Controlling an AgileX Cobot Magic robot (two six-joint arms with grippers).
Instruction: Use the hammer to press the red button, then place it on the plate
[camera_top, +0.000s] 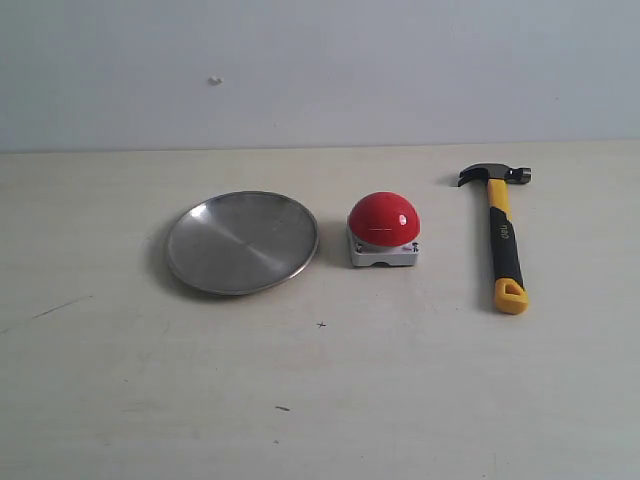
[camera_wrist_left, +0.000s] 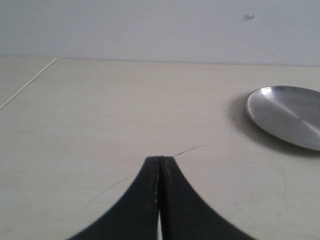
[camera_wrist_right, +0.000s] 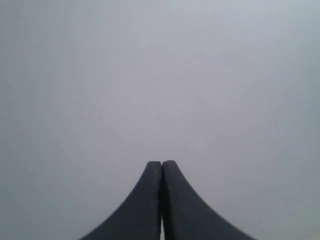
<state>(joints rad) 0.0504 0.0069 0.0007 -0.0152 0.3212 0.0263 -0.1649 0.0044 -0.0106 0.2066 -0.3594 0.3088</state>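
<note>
Toward the left edge of the worktop (camera_top: 320, 400), over bare pale surface: the left gripper (camera_wrist_left: 160, 160), black jaws pressed flat together and clamping nothing, tips aimed at the far edge and the grey wall (camera_top: 320, 70) behind it. Hangs well apart from the plate (camera_wrist_left: 287, 115), with a thin scratch (camera_wrist_left: 190, 149) on the surface just past the tips. Next, left of the worktop's middle and nearer the far edge than the near one: that plate (camera_top: 242, 243), round, silver, brushed, lying flat with its thin rim catching the light. Just beside it to the right, close but not touching: the red button (camera_top: 384, 220), glossy dome upright on a small square grey base, about level with the plate. Further right, well apart from the button and toward the right edge: the hammer (camera_top: 503, 235), flat on the surface, dark head toward the far edge, claw pointing left toward the button, striking face pointing right. Runs back toward the near edge along a yellow-and-black handle, ending in a yellow loop. Touched by neither arm. Last, the right gripper (camera_wrist_right: 162, 162): dark jaws closed tight against each other, holding nothing, set against a plain grey blur; cannot tell from this where over the worktop it hangs.
</note>
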